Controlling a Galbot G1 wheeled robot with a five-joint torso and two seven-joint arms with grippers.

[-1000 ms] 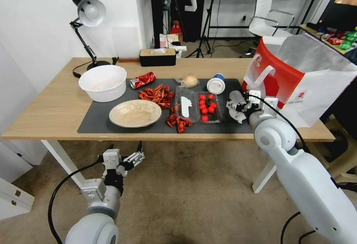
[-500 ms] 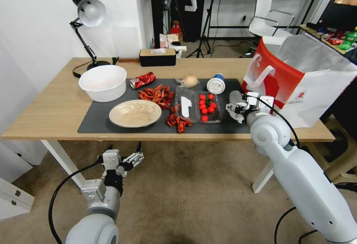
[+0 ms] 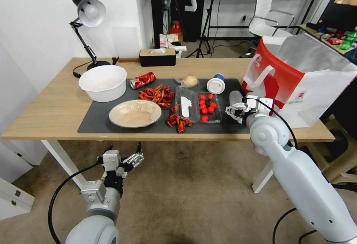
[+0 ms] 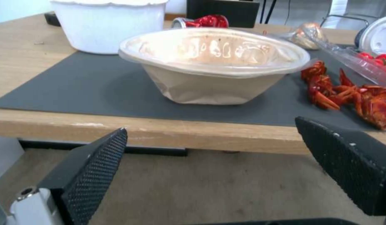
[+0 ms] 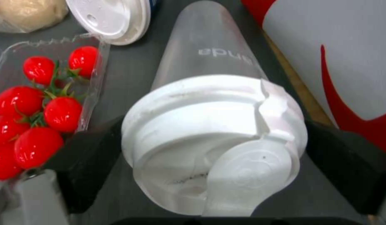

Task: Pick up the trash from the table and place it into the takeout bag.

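One piece of trash is almost in hand — the right end effector (image 5: 210, 147) has its pads closing on the white lid of the clear cup (image 5: 210, 59), which lies on the tabletop's (image 3: 48, 110) grey mat just beside the takeout bag (image 3: 297, 73). Next, I judge, comes a lift over the bag's rim. The left end effector (image 4: 226, 162) hangs open in front of the tabletop edge — idle.

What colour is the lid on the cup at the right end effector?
White, on the clear cup, lying on its side; the right wrist view shows it best.
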